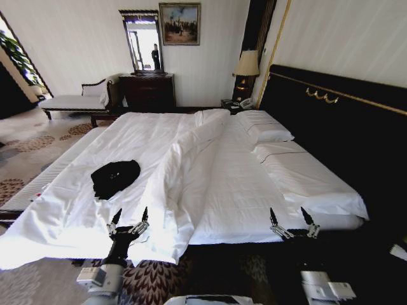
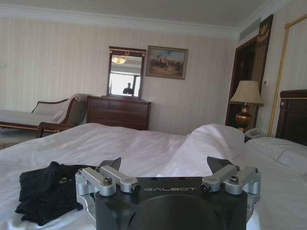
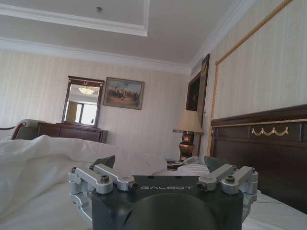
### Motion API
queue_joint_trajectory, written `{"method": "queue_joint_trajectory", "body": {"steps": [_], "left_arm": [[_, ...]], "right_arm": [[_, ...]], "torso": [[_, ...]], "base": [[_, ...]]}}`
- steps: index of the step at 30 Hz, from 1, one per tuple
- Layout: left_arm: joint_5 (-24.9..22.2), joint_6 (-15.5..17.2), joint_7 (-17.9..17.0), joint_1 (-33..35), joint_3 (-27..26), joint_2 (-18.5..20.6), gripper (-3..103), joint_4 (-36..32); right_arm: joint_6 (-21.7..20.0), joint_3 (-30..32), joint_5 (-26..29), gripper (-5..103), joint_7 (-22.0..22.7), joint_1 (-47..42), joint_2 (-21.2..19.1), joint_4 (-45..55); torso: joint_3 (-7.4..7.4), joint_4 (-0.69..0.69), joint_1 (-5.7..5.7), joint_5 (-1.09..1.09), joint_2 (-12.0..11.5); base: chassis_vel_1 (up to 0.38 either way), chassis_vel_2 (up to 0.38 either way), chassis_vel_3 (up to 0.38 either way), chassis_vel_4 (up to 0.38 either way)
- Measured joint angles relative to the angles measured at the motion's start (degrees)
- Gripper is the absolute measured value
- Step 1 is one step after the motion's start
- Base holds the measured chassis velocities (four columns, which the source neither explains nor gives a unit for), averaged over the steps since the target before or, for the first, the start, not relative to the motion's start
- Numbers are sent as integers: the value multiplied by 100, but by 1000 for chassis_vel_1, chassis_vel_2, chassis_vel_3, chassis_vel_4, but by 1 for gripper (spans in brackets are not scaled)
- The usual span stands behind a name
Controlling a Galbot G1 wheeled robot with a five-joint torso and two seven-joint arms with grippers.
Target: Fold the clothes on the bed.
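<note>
The T-shirt (image 1: 115, 178) lies bunched in a dark heap on the bed (image 1: 222, 171), on the robot's left half of the white duvet and toward the near edge; its shape, sleeves and any print cannot be made out. In the left wrist view the T-shirt (image 2: 45, 191) is partly hidden behind the gripper body, and only rumpled black folds show. A long raised ridge of duvet (image 1: 184, 165) runs down the middle of the bed and hides the surface just behind it. The near edge of the bed is low in the head view.

The left gripper (image 1: 130, 219) hovers at the near edge of the bed, just short of the T-shirt and not touching it, its fingers spread wide with nothing between them. The right gripper (image 1: 292, 220) is held at the same height over the near edge on the right half, well apart from the T-shirt, likewise spread wide and empty. Both point forward across the bed
</note>
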Motion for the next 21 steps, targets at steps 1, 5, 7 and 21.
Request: {"method": "queue_joint_trajectory", "body": {"steps": [1, 5, 7, 21], "left_arm": [[1, -1, -1, 0, 0, 0, 100, 0], [2, -1, -6, -6, -7, 6, 100, 6], [2, -1, -10, -10, -9, 8, 100, 9], [-8, -1, -10, -36, -11, 5, 100, 38]], "right_arm": [[10, -6, 0, 100, 0, 3, 4, -10], [24, -24, -22, 100, -5, 13, 20, -42], [29, -29, -23, 100, -6, 21, 21, -46], [47, -41, -53, 100, -59, 53, 13, -99]], "torso": [[0, 0, 0, 0, 0], [-1, -1, -2, -1, 2], [-2, -1, -2, -2, 2], [0, 0, -1, 2, 1]], "base": [[253, 183, -241, -200], [201, 162, -195, -157], [146, 113, -154, -105], [19, 19, -13, -19]]}}
